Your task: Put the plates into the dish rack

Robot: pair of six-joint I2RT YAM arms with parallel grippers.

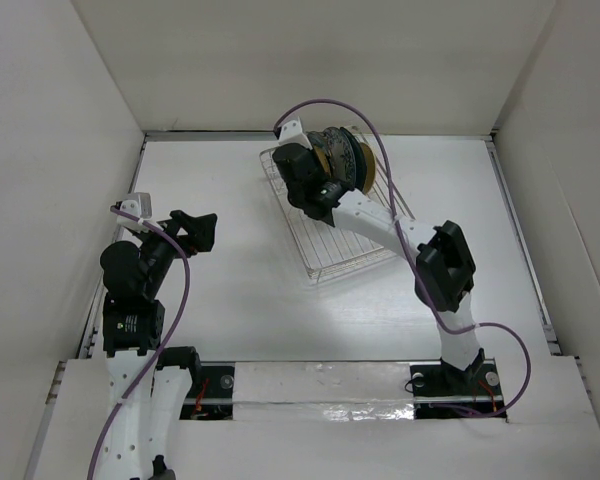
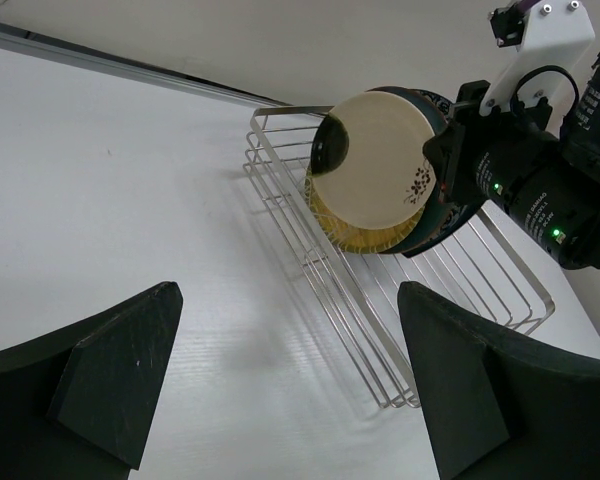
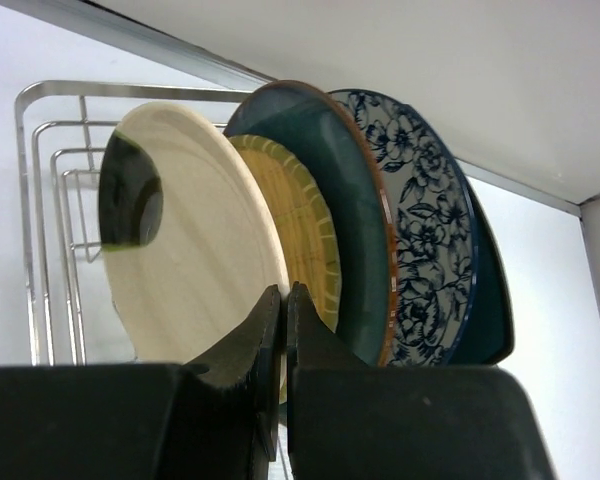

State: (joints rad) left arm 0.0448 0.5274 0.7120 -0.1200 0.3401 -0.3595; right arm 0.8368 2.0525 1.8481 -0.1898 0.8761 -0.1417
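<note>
The silver wire dish rack (image 1: 332, 250) lies at the table's back middle. Several plates stand on edge at its far end (image 1: 348, 160). In the right wrist view, from left to right, they are a small cream plate (image 3: 195, 240), a yellow-brown woven plate (image 3: 295, 225), a round dark teal plate (image 3: 345, 200), a white plate with blue flowers (image 3: 420, 220) and a dark teal plate behind (image 3: 492, 300). My right gripper (image 3: 285, 292) is shut on the cream plate's lower rim. My left gripper (image 2: 285, 380) is open and empty, hovering left of the rack (image 2: 380, 300).
White walls enclose the table on the left, back and right. The right arm (image 1: 400, 235) stretches diagonally over the rack. The left wrist view shows the right wrist camera body (image 2: 540, 170) beside the cream plate (image 2: 375, 165).
</note>
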